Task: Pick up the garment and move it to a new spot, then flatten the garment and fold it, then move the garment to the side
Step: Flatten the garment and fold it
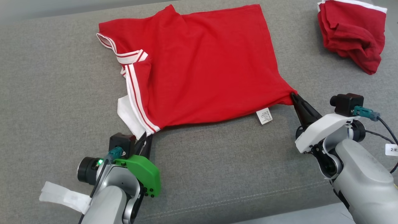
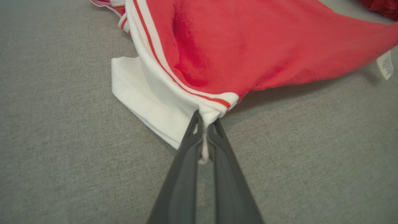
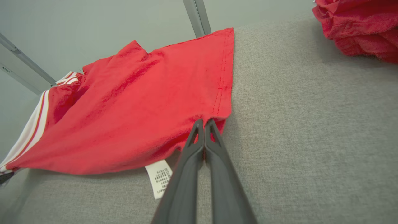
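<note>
The garment (image 1: 199, 68) is a red shirt with white, red-striped trim, spread across the grey cushion. Its near edge is lifted a little, with a shadow under it. My left gripper (image 1: 146, 137) is shut on the white trimmed corner (image 2: 214, 107) at the near left. My right gripper (image 1: 293, 95) is shut on the near right corner of the red hem (image 3: 217, 119). In both wrist views the fingers pinch cloth between their tips. A white care label (image 1: 264, 116) hangs from the near edge of the garment (image 3: 136, 102).
A second, crumpled red garment (image 1: 353, 31) lies at the far right of the cushion (image 1: 46, 93). The cushion's front seam (image 1: 236, 199) runs close behind my arms. A white tape strip (image 1: 63, 195) hangs from my left forearm.
</note>
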